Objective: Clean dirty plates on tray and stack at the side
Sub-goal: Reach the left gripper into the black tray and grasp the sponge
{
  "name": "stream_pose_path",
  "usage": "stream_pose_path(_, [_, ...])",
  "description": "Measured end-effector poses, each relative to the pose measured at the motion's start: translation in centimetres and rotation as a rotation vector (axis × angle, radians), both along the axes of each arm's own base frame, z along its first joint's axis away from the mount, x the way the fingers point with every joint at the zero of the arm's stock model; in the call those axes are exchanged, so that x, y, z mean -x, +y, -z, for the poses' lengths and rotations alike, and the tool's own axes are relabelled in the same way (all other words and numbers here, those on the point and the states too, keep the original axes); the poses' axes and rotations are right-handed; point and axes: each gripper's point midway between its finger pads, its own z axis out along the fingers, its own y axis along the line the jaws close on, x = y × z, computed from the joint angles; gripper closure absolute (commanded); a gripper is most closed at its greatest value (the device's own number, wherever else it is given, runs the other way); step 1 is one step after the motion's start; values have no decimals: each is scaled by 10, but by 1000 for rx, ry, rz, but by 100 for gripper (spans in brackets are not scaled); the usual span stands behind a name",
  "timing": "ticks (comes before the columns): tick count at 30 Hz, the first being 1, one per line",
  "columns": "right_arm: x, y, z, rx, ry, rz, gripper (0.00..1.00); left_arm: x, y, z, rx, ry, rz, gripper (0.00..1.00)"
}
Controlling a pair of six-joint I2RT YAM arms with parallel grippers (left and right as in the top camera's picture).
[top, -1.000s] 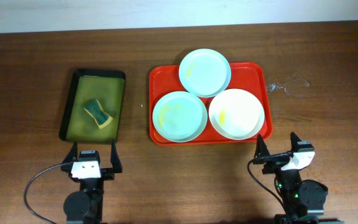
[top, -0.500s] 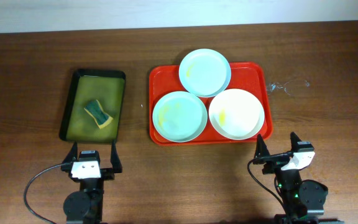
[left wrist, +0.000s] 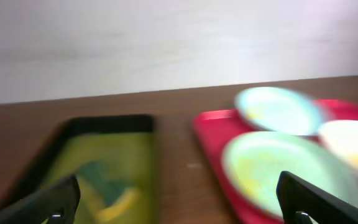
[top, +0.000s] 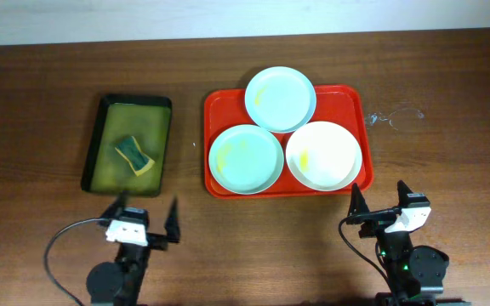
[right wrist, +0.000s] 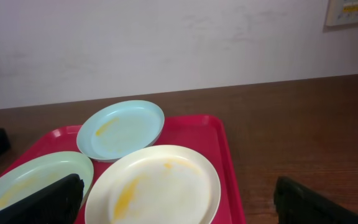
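The red tray (top: 216,106) holds three plates: a pale blue-green one at the back (top: 280,99), a pale blue-green one at front left (top: 246,159) with yellow smears, and a cream-white one at front right (top: 323,155) with a yellow smear. The right wrist view shows the tray (right wrist: 225,149), the back plate (right wrist: 122,129), the cream plate (right wrist: 154,186) and the front-left plate (right wrist: 23,183). My left gripper (top: 145,212) is open and empty, near the table's front, turned toward the tray; its view is blurred (left wrist: 178,198). My right gripper (top: 378,197) is open and empty in front of the tray's right corner (right wrist: 178,199).
A dark tray with an olive-green inside (top: 109,174) lies left of the red tray and holds a green-and-yellow sponge (top: 134,155). A small clear wire-like object (top: 395,116) lies right of the red tray. The wall runs along the table's far edge.
My left gripper has swung to the right, toward the red tray, and its view is motion-blurred. The right arm and the plates have not moved.
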Motion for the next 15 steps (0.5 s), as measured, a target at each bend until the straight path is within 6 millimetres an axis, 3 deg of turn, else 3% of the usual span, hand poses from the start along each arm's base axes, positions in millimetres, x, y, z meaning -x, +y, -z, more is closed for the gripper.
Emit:
stream_pose_path(2, [0, 0, 0, 0, 0, 0, 2, 13, -40, -11, 35, -36, 242, 1])
stream_pose_path(3, [0, 0, 0, 0, 0, 0, 2, 19, -52, -26, 33, -97, 322, 1])
stream_pose_path(5, [0, 0, 0, 0, -2, 0, 2, 37, -66, -76, 11, -321, 429, 1])
stream_pose_path(7, [0, 0, 0, 1, -1, 0, 2, 53, -71, -108, -5, -468, 469, 1])
stream_pose_path(11, [0, 0, 0, 0, -1, 0, 1, 50, -52, -150, 27, -380, 339, 1])
stream_pose_path(14, [0, 0, 0, 0, -1, 0, 2, 31, -25, -178, -6, -125, 155, 1])
stream_pose_path(15, [0, 0, 0, 0, -1, 0, 2, 24, -21, -175, -27, -27, 132, 1])
